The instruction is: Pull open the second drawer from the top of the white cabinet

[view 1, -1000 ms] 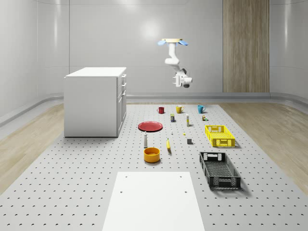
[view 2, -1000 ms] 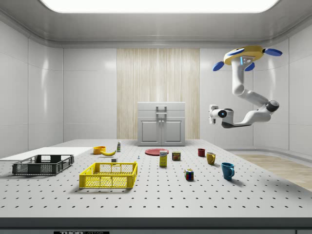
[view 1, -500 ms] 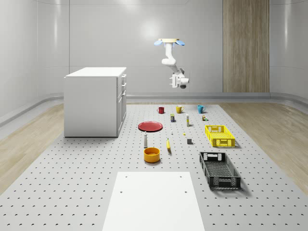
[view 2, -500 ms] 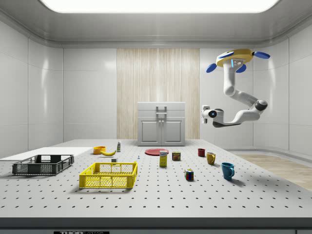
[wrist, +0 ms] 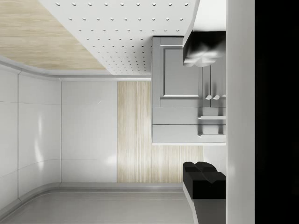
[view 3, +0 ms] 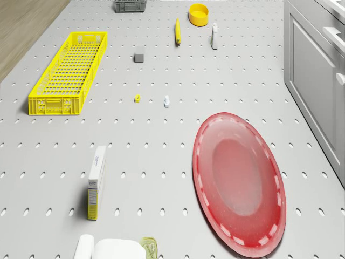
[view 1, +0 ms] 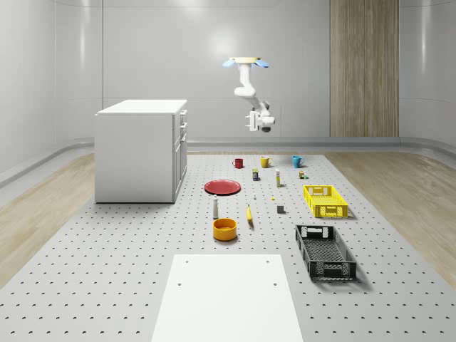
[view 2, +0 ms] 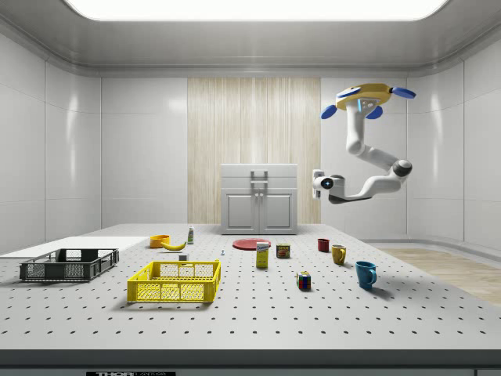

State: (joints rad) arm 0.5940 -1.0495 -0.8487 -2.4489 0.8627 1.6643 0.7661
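Side view: drone hovers above mugs, gripper beside cabinet.

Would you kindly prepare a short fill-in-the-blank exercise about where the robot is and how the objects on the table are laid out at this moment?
1. The drone hovers above the table, and the gripper faces the front of the white ____.
2. The plate lying before the cabinet is ____ in colour.
3. Beside the black crate lies a crate coloured ____.
4. The banana lies next to an orange ____.

Missing words: cabinet; red; yellow; bowl
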